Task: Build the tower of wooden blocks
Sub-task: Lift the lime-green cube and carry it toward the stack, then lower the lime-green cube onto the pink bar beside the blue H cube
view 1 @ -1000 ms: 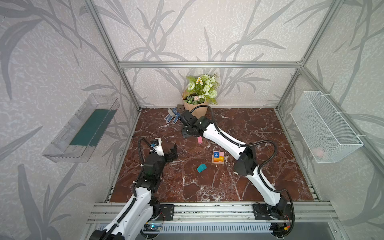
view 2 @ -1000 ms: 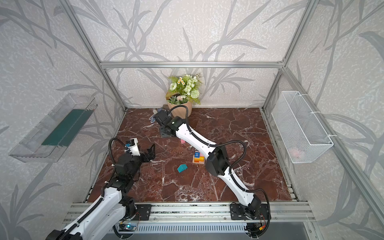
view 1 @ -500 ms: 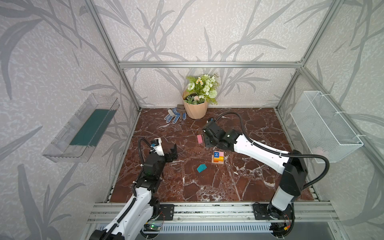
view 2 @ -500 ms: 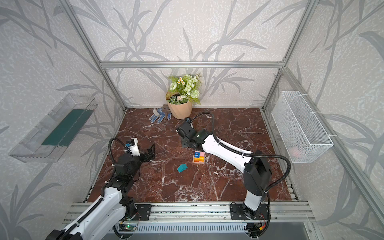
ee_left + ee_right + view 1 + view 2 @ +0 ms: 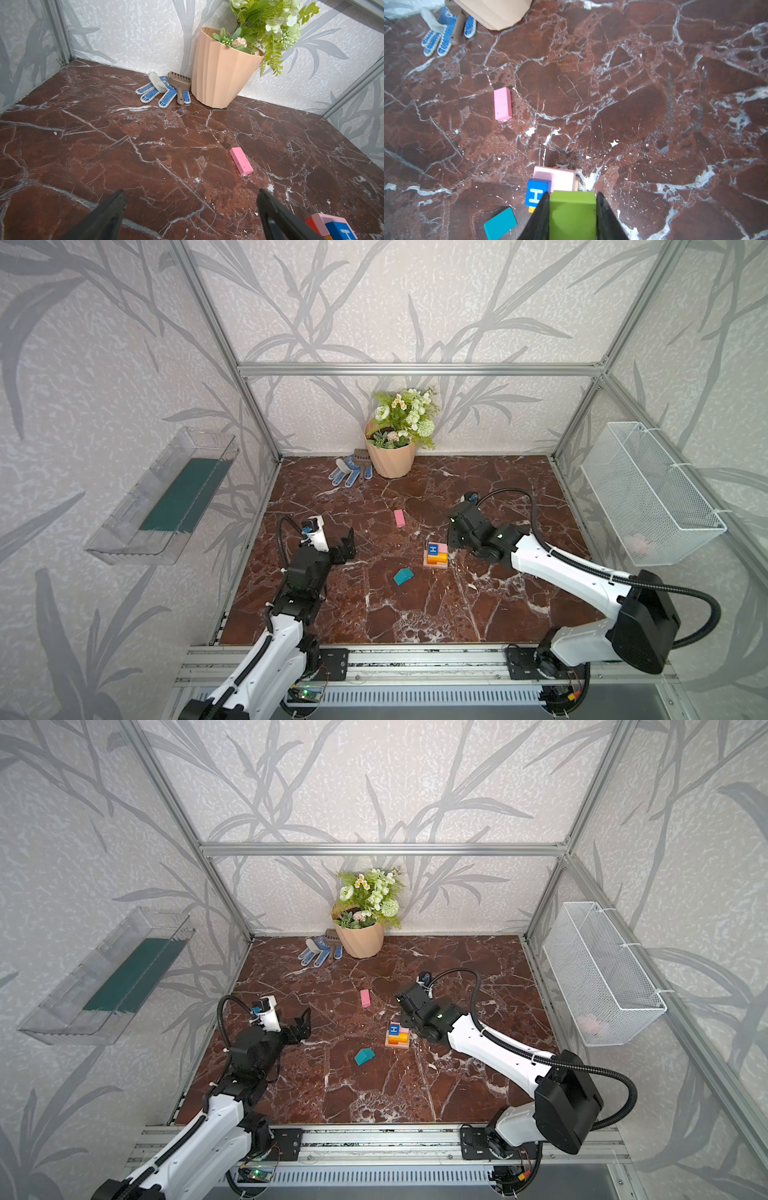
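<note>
Green cube clamped in right end effector, seen only from right wrist, both top views hide it, left end effector spread apart

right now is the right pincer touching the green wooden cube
Touching: the right wrist view shows the right pincer gripping the green wooden cube, no gap.

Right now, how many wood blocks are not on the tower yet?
3: a pink oblong on the floor beyond the tower, a teal piece on the floor nearer the robot, a green cube in the right gripper. Its arm may hide others.
</note>
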Controlling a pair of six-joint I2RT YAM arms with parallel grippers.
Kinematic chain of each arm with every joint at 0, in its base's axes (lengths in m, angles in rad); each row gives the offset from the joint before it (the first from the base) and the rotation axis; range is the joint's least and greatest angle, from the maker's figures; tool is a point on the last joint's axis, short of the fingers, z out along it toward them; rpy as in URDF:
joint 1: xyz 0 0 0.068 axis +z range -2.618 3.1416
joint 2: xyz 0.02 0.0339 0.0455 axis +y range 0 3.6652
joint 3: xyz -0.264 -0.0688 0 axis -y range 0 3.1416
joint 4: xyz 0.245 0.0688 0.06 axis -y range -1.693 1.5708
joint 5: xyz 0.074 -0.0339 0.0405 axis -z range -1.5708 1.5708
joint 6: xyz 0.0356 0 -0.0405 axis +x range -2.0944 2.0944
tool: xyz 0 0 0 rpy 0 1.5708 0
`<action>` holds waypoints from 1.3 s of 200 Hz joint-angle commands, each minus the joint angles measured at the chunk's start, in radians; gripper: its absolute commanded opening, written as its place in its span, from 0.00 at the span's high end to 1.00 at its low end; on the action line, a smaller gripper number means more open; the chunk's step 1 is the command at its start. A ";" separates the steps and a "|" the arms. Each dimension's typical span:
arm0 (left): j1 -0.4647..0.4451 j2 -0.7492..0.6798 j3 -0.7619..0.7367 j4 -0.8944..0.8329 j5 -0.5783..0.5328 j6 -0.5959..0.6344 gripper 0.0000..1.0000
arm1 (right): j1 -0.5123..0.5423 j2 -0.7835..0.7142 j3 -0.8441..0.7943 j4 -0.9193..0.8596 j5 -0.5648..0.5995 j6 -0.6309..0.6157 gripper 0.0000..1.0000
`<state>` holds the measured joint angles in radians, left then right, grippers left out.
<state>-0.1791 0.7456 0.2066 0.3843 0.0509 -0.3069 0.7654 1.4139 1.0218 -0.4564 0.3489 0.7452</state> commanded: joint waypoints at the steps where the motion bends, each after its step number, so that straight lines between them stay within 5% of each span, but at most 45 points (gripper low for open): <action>1: 0.005 0.016 -0.009 0.050 0.120 0.027 0.01 | -0.003 0.004 -0.005 0.025 -0.044 0.036 0.82; 33: 0.004 0.069 -0.012 0.130 0.345 0.083 0.01 | -0.003 0.048 -0.014 0.054 -0.113 0.060 0.85; 260: 0.003 0.081 -0.009 0.130 0.325 0.081 0.01 | 0.002 0.161 -0.071 0.119 -0.167 0.089 0.85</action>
<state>-0.1783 0.8318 0.2062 0.4873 0.3656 -0.2386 0.7658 1.5574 0.9573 -0.3561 0.1909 0.8238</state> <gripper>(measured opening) 0.993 0.325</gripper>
